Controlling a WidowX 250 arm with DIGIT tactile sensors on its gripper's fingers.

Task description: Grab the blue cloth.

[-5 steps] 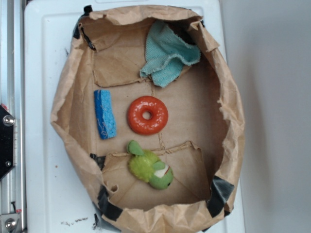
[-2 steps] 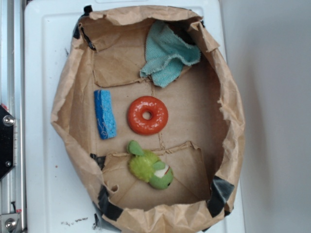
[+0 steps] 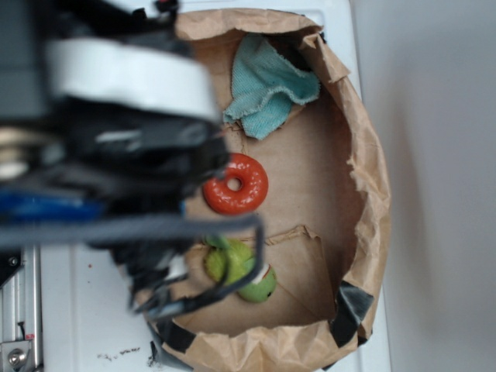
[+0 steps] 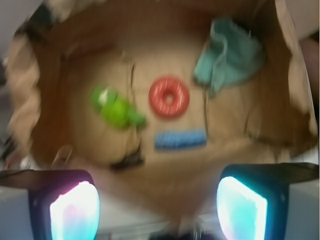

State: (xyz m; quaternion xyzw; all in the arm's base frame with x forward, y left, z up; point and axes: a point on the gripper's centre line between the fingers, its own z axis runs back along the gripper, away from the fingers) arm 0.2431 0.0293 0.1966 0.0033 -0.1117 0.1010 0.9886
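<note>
1. Clearly stood at the approach stage: gripper (image 4: 157,212) high over the near rim of the paper bag (image 3: 370,186), jaws spread wide, holding nothing, both fingers (image 4: 74,212) lit at the bottom of the wrist view.
2. Found the blue cloth (image 3: 267,87) crumpled in the bag's far corner, leaning up against the wall, close to the orange ring (image 3: 235,184) and well apart from the green toy (image 3: 244,275).
3. Judged best to travel across above the ring, descend over the thickest fold, keep clear of the bag wall, then pinch a ridge of fabric rather than a flat patch.
4. Read the cloth's long axis as roughly diagonal, from the upper corner down toward the bag's middle, frayed edge lowest; blur in the wrist view left the finer folds unclear.
5. Left the blue sponge (image 4: 180,140) alone.
</note>
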